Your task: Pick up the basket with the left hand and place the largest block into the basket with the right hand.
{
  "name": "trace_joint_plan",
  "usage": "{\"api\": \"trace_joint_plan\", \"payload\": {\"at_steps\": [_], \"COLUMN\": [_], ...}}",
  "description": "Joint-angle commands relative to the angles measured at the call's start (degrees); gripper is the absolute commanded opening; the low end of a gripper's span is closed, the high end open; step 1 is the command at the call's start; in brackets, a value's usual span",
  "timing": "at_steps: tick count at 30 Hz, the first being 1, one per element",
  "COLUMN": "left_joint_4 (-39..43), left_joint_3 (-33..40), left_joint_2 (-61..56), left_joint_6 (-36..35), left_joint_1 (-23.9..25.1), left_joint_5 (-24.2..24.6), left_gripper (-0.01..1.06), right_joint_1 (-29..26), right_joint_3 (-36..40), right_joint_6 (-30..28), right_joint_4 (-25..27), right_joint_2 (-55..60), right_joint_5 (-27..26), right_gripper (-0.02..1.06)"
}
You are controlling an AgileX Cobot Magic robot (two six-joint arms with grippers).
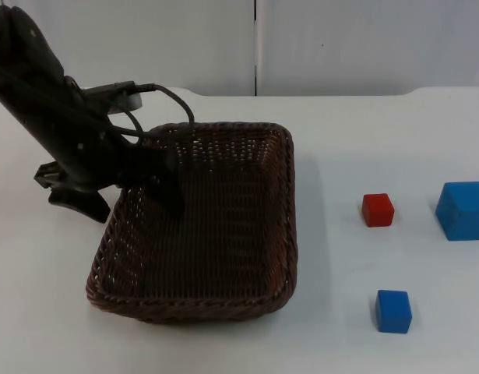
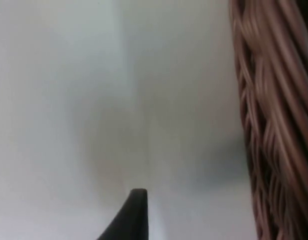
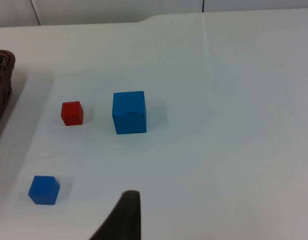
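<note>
A brown wicker basket (image 1: pixel 290 204) sits left of centre on the white table. My left gripper (image 1: pixel 126 204) is open astride its left rim, one finger inside the basket and the other outside. In the left wrist view the woven rim (image 2: pixel 274 125) stands apart from a black fingertip (image 2: pixel 136 212), with bare table between them. The largest block, a big blue cube (image 1: pixel 464 210) (image 3: pixel 129 112), rests at the far right. My right gripper (image 3: pixel 124 216) hovers above the table, short of the cube, holding nothing that I can see.
A small red cube (image 1: pixel 377 209) (image 3: pixel 72 113) lies between the basket and the big blue cube. A small blue cube (image 1: pixel 393 311) (image 3: pixel 43 189) sits nearer the front edge. The basket's corner (image 3: pixel 1 80) is left of the red cube. The grey partition wall (image 1: pixel 340 39) closes the back.
</note>
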Motion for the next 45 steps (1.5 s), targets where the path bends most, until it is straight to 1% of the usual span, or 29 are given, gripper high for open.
{"api": "trace_joint_plan", "payload": {"at_steps": [1, 2, 3, 5, 6, 7, 11, 12, 15, 16, 17, 18, 19, 20, 32, 37, 45], "left_joint_4": [0.3, 0.3, 0.3, 0.3, 0.3, 0.3, 0.0, 0.0, 0.0, 0.0, 0.0, 0.0, 0.0, 0.0, -3.2, -4.3, -6.6], "left_joint_3": [-0.2, -0.2, -0.2, -0.2, -0.2, -0.2, -0.2, -0.2, -0.2, -0.2, -0.2, -0.2, -0.2, -0.2, -0.2, -0.2, -0.2], "left_joint_2": [0.1, 0.1, 0.1, 0.1, 0.1, 0.1, 0.1, 0.1, 0.1, 0.1, 0.1, 0.1, 0.1, -0.1, -5.5, -11.9, -18.1], "left_joint_6": [-0.3, -0.3, -0.3, -0.3, -0.3, -0.3, -0.4, -0.4, -2.0, -2.0, -2.0, -2.0, -2.0, -2.0, -2.1, -2.1, -3.3], "left_joint_1": [-0.2, -0.2, -0.2, -0.2, -0.2, -0.2, -0.2, -0.2, -0.2, -0.2, -0.2, -0.2, -0.2, -0.2, -0.2, -0.2, -0.1], "left_joint_5": [-0.4, -0.4, -0.4, -0.2, -0.2, -0.2, 0.1, 0.1, 0.2, 0.6, 0.7, 0.7, 1.0, 1.1, 4.3, 7.3, 8.5], "left_gripper": [0.94, 0.89, 0.89, 0.79, 0.7, 0.7, 0.48, 0.48, 0.26, 0.15, 0.1, 0.1, 0.02, 0.0, 0.0, 0.0, 0.0], "right_joint_1": [-0.5, -0.5, -0.5, -0.5, -0.5, -0.5, -0.5, -0.5, -0.5, -0.5, -0.5, -0.5, -0.5, -0.5, -0.5, -0.5, -0.5], "right_joint_3": [0.1, 0.1, 0.1, 0.1, 0.1, 0.1, 0.1, 0.1, 0.1, 0.1, 0.1, 0.1, 0.1, 0.1, 0.1, 0.1, 0.1], "right_joint_6": [-0.9, -1.4, -1.4, -1.9, -2.1, -2.1, -2.1, -2.1, -2.1, -2.1, -2.1, -2.1, -2.1, -2.1, -1.5, -1.5, -1.5], "right_joint_4": [-0.4, -0.3, -0.3, -0.3, -0.3, -0.3, -0.3, -0.3, -0.3, -0.3, -0.3, -0.3, -0.3, -0.3, -0.3, -0.3, -0.3], "right_joint_2": [-0.2, -0.2, -0.2, -0.2, -0.2, -0.2, -0.2, -0.2, -0.2, -0.2, -0.2, -0.2, -0.2, -0.2, -0.2, -0.2, -0.2], "right_joint_5": [-0.3, -0.3, -0.3, -0.3, -0.3, -0.3, -0.3, -0.3, -0.3, -0.3, -0.3, -0.3, -0.3, -0.3, -0.3, -0.3, -0.3], "right_gripper": [1.05, 1.05, 1.05, 1.05, 1.05, 1.05, 1.05, 1.05, 1.05, 1.05, 1.05, 1.05, 1.05, 1.05, 1.05, 1.05, 1.05]}}
